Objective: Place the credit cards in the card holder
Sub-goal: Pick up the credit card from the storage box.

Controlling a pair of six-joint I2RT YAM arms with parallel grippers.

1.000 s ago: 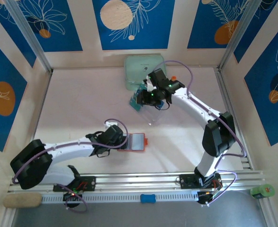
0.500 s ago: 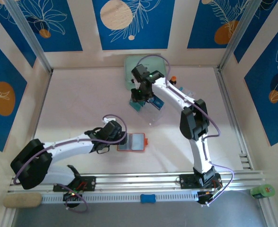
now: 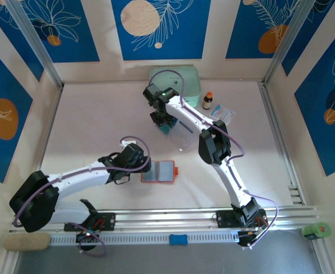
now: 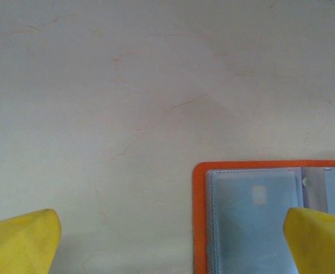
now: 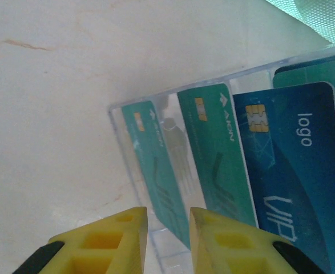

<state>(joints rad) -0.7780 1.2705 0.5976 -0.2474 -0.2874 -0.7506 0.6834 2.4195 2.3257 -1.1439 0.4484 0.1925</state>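
Credit cards [image 5: 213, 148] stand in the clear rack [image 5: 121, 134], well apart from the open card holder [image 3: 158, 171] beside the wide left pincer [image 4: 170, 228]; right pincer [image 5: 168, 228] narrow at the endmost one, grip unclear, and a skewed pinch may lift the rack or slip.

The card holder [image 4: 253, 222] is cut off by the picture's edge, and its right part is covered by a yellow fingertip [image 4: 318, 240]. The near ends of the credit cards [image 5: 213, 148] are hidden behind the right gripper [image 5: 168, 220]. Whether one is gripped cannot be told.
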